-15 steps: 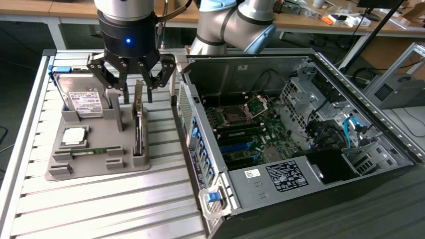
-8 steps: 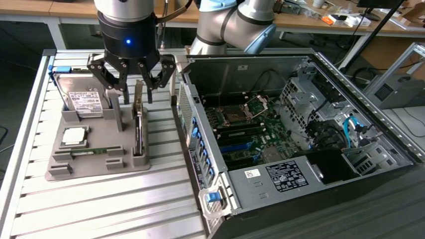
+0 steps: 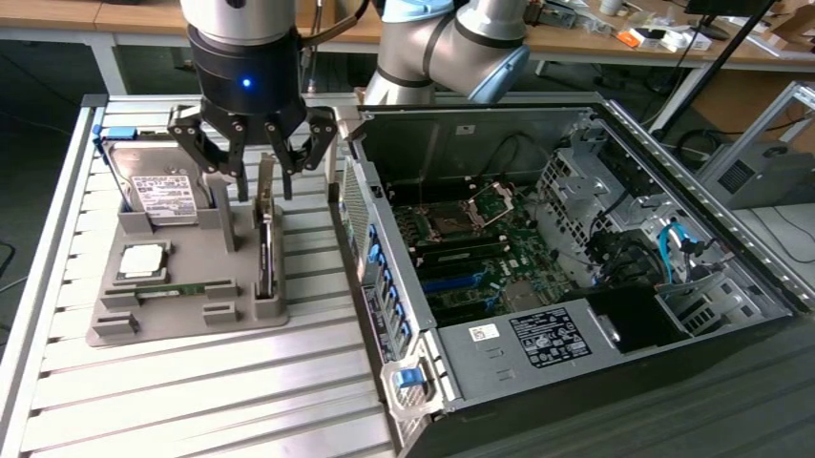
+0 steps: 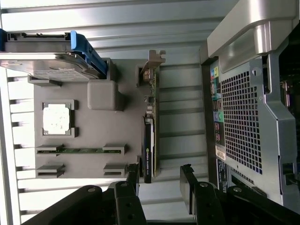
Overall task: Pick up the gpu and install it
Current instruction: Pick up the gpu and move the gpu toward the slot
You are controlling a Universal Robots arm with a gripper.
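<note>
The gpu (image 3: 265,243) stands on edge in a slot of the grey holder tray (image 3: 191,320), a thin dark card with a silver bracket at one end. In the wrist view the gpu (image 4: 151,126) shows its green board and bracket. My gripper (image 3: 261,176) hangs right over it, open, with one finger on each side of the card's upper edge and gaps between. The wrist view has the gripper (image 4: 160,185) with its dark fingertips (image 4: 132,176) flanking the card's near end. Nothing is held.
The holder tray also carries a silver hard drive (image 3: 163,191), a CPU (image 3: 143,260) and a memory strip (image 3: 178,289). On the exterior view's right lies the opened computer case (image 3: 713,286), its motherboard (image 3: 471,258) exposed. The case wall (image 4: 243,108) is close beside the gpu.
</note>
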